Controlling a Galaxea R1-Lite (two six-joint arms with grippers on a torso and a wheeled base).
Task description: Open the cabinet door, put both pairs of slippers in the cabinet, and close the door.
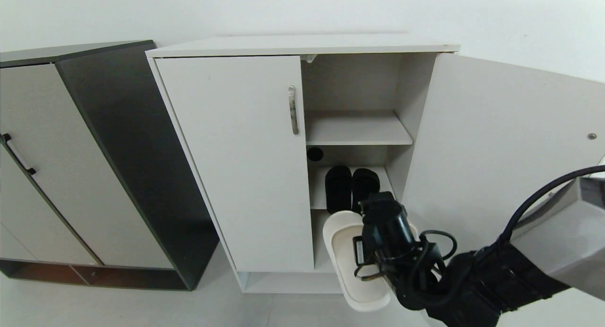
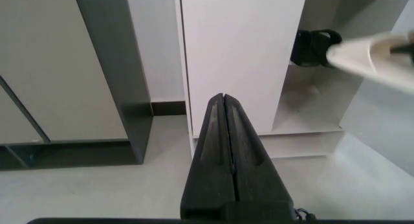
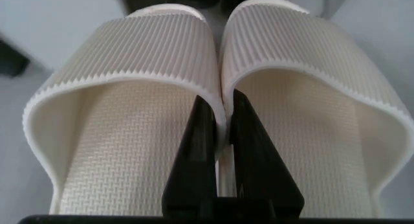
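The white cabinet has its left door closed and its right door swung open. A pair of black slippers lies on the middle shelf, also seen as black slippers. My right gripper hangs just in front of the open compartment, below the black pair, shut on a pair of white slippers. In the right wrist view the gripper pinches the two touching inner walls of the white slippers. My left gripper is shut with nothing in it, low and in front of the closed door.
A dark grey cabinet with a black handle stands left of the white one. The upper shelf is bare. The open door stands out to the right of the opening. Pale floor lies in front.
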